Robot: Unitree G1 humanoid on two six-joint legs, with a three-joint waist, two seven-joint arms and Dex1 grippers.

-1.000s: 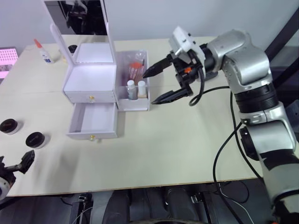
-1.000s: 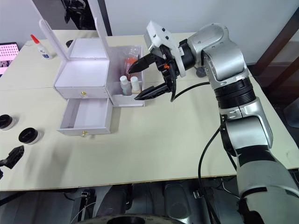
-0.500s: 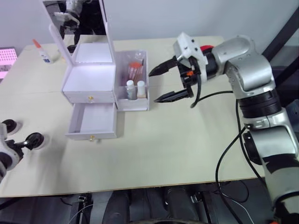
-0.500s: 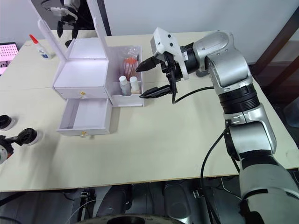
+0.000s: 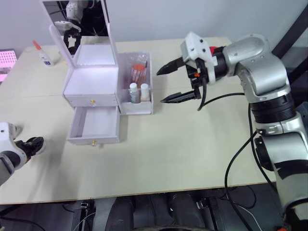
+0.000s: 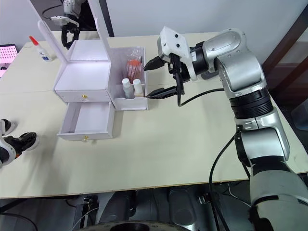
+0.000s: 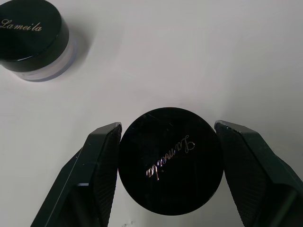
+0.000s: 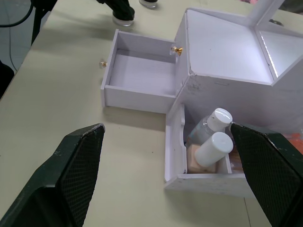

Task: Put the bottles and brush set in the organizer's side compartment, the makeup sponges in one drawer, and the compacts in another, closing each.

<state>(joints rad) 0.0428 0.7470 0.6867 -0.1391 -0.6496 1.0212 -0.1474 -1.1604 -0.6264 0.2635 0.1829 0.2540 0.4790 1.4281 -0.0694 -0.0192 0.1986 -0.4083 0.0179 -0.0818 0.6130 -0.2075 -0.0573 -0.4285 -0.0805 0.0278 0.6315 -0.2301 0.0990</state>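
Now: left gripper straddles a compact, open drawer lies off to its right

Left gripper [image 7: 165,179] sits at the near left edge of the table [image 5: 183,149], fingers spread just wider than a round black compact [image 7: 170,172] that lies between them. Both fingers [image 7: 102,170] look right against or a hair off the lid's sides; grip not yet clearly closed, so I call it open around the compact, nothing lifted. Compact is round, so no long axis to match; any approach angle works. A second compact [image 7: 31,40] lies beyond the fingertips, near but apart.

Key relation: the open lower drawer [image 5: 95,126] of the white organizer [image 5: 91,84] lies to the right of this gripper and somewhat farther from the table's near edge, well apart. The left arm is clearly the nearer one for both compacts.

Right gripper [image 5: 173,82] hovers wide open and empty just beside the organizer's side compartment [image 5: 137,103], where two white-capped bottles [image 8: 215,142] and the brush set [image 5: 139,72] already sit. Upper drawer looks shut.

Likely next: close on the compact, carry it right to the drawer.
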